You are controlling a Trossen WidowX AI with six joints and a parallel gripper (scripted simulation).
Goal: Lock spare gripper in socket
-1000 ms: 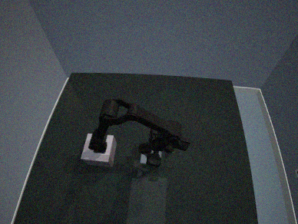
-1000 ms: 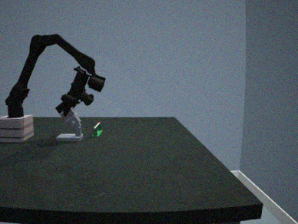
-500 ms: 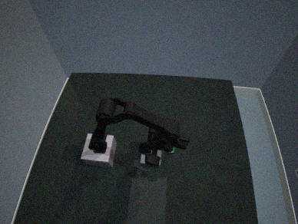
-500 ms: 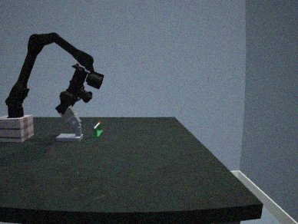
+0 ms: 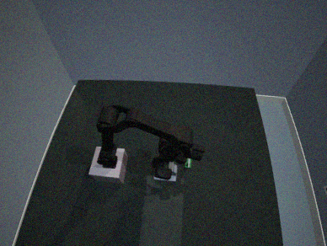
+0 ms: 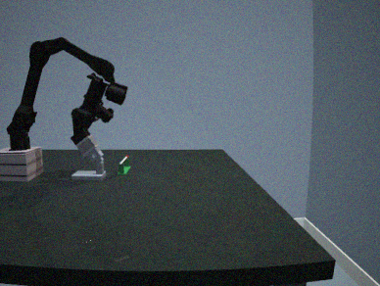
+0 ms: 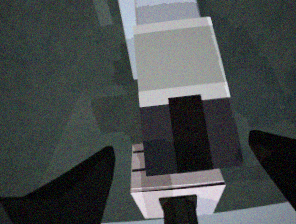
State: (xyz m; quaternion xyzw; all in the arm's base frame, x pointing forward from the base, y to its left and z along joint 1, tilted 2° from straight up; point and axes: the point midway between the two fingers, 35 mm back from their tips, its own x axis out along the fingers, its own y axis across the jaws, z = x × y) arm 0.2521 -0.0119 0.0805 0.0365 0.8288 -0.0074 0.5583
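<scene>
The mount's light base plate stands on the table, and its edge shows in the wrist view. The spare gripper, a pale block with a dark end, sits tilted on the mount's socket. How deep its spigot sits is hidden. A thin white pin with a red tip leans in a green holder beside the mount. My gripper is wide open and empty, its fingers on either side of the spare gripper's dark end. Whether they touch it cannot be told.
My arm's pale, striped base block stands to the left of the mount. The arm arches over from it. The dark table ends at a front edge and a right edge. Walls stand beyond it.
</scene>
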